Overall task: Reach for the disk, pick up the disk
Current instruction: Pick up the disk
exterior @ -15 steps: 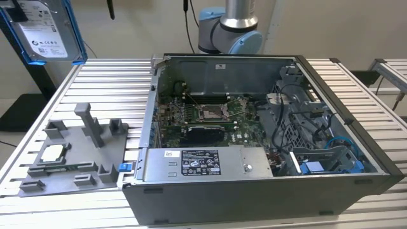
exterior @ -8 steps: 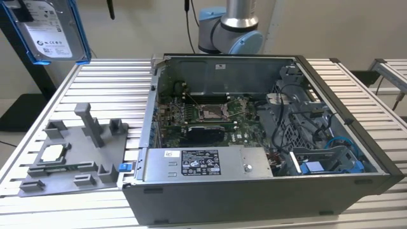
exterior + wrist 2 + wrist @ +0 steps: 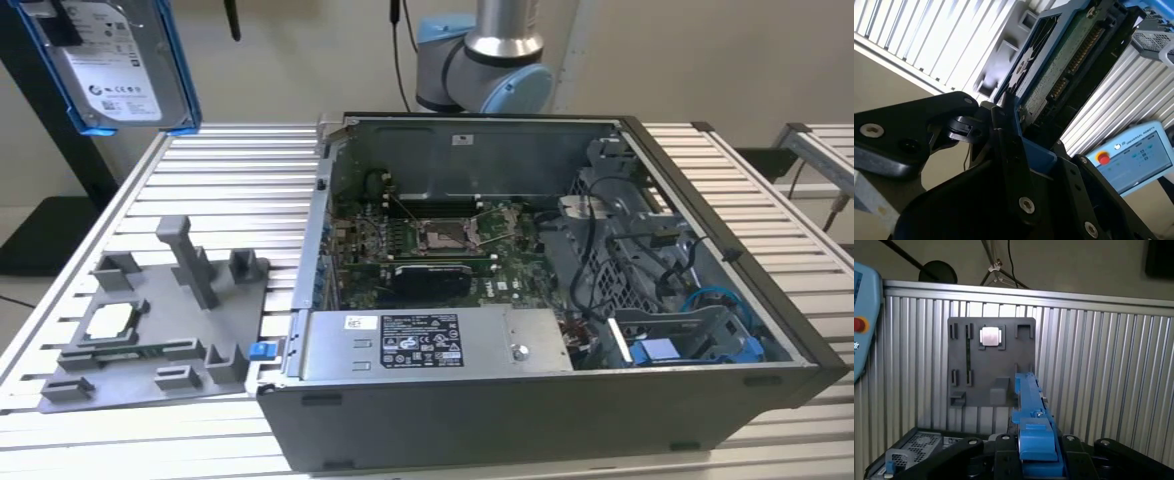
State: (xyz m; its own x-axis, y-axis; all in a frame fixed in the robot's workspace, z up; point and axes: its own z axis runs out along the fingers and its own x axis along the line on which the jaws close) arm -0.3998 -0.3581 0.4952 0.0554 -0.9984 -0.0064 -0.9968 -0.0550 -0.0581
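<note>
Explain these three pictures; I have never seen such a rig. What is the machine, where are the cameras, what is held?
The machine is one robot arm, standing behind a slatted metal table. The exterior view comes from a camera off the arm. On the table stand an open computer case and, toward the exterior view's left, a grey fixture tray bearing a small silver chip. Both wrist views come from cameras riding on the arm. They show the gripper shut on the disk, a silver drive in a blue bracket, held clear of the table.

Disk (image 3: 118, 70) above table (image 3: 240, 190), chip (image 3: 114, 320) on holder plate (image 3: 171, 318), computer case (image 3: 534, 410) at the exterior view's right of plate.
</note>
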